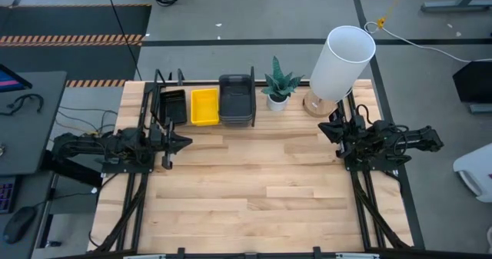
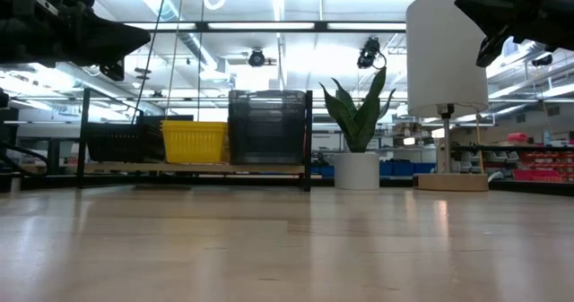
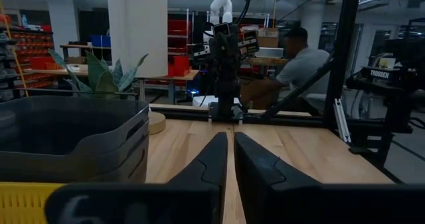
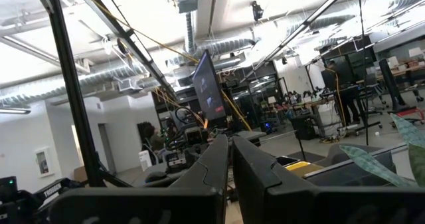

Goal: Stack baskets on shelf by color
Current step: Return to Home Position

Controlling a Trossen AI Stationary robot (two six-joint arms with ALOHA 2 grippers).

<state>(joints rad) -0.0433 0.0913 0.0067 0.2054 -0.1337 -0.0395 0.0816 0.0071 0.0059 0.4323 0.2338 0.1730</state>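
Note:
The shelf (image 1: 157,97) stands along the table's far edge, left of centre. On its board (image 2: 269,168) rest three stacks side by side: black slatted baskets (image 1: 173,105) on the left, yellow baskets (image 1: 204,106) in the middle, and taller dark grey baskets (image 1: 237,99) on the right. My left gripper (image 1: 188,142) hovers shut above the table, just on the near side of the shelf, and holds nothing. My right gripper (image 1: 323,130) is shut and empty too, raised at the table's right near the lamp. In the left wrist view the grey baskets (image 3: 66,134) and the yellow baskets (image 3: 23,191) show close by.
A white pot with a green plant (image 1: 277,87) stands right of the shelf. A large white cylinder lamp (image 1: 340,61) on a round wooden base sits at the far right. Bare wood (image 1: 261,190) fills the table's middle and near side. A person (image 3: 302,61) sits beyond the table.

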